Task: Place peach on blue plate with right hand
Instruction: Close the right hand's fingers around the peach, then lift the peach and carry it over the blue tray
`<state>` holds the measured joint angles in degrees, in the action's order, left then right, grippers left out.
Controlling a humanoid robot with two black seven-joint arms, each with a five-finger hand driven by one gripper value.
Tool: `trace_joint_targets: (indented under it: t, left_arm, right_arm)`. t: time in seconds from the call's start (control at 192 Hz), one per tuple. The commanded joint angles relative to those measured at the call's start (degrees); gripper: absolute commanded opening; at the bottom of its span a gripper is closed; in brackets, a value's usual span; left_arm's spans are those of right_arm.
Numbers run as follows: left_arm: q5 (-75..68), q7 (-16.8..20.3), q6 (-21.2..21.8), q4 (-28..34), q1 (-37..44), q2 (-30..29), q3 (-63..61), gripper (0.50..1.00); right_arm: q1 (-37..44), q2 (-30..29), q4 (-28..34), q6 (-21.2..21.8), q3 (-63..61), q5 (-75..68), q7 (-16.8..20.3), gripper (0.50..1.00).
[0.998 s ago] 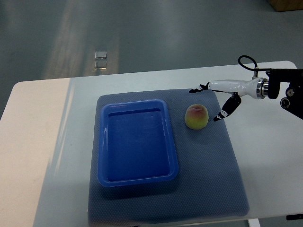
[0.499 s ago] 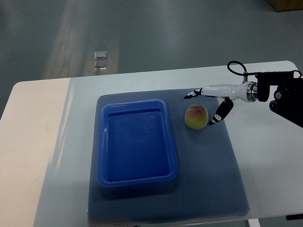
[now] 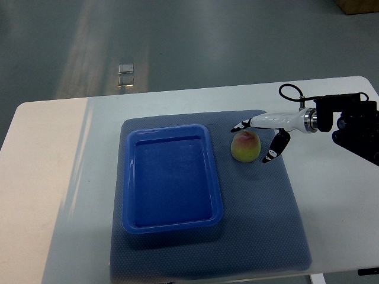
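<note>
A yellow-green peach [image 3: 246, 147] with a pink blush lies on the dark blue mat [image 3: 260, 207], just right of the blue plate [image 3: 172, 177], a deep rectangular tray with nothing in it. My right hand [image 3: 254, 141] reaches in from the right edge and is open around the peach. One fingertip sits at the peach's upper edge and the thumb tip hangs at its lower right. Whether they touch the fruit I cannot tell. The left arm does not show.
The mat lies on a white table [image 3: 59, 177] whose far edge runs along the top. Grey floor lies beyond, with a small shiny fitting [image 3: 125, 75] on it. A brown box corner [image 3: 358, 6] shows at top right.
My right hand has moved left and slightly down, from beside the peach to straddling it. The peach and the plate have stayed put.
</note>
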<state>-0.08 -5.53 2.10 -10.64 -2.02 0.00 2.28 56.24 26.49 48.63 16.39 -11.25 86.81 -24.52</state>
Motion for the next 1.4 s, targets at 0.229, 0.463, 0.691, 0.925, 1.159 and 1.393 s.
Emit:
trace_joint_targets:
  t: [0.229, 0.463, 0.691, 0.925, 1.159, 1.393]
  left_arm:
    - [0.0, -0.01, 0.01, 0.0, 0.0, 0.0, 0.0, 1.0]
    - [0.0, -0.01, 0.01, 0.0, 0.0, 0.0, 0.0, 1.0]
    - [0.0, -0.01, 0.01, 0.0, 0.0, 0.0, 0.0, 1.0]
    - [0.0, -0.01, 0.01, 0.09, 0.0, 0.0, 0.0, 1.0]
    - [0.0, -0.01, 0.01, 0.09, 0.0, 0.0, 0.09, 1.0]
    - [0.0, -0.01, 0.01, 0.09, 0.0, 0.0, 0.09, 1.0]
  right_arm:
    - [-0.07, -1.44, -1.0, -1.27, 0.09, 0.02, -0.09, 0.899]
    - [-0.07, -1.44, -1.09, -1.36, 0.09, 0.02, -0.44, 0.789]
    - [0.19, -1.35, -1.17, -1.36, 0.09, 0.02, -0.79, 0.744]
    - [5.46, -1.53, -0.47, -1.45, -0.71, -1.21, -0.88, 0.725]
    - [8.54, -5.39, -0.38, -1.36, -0.88, -1.3, -2.11, 0.723]
    - [9.68, -12.25, -0.47, -1.36, -0.71, -1.21, -3.52, 0.723]
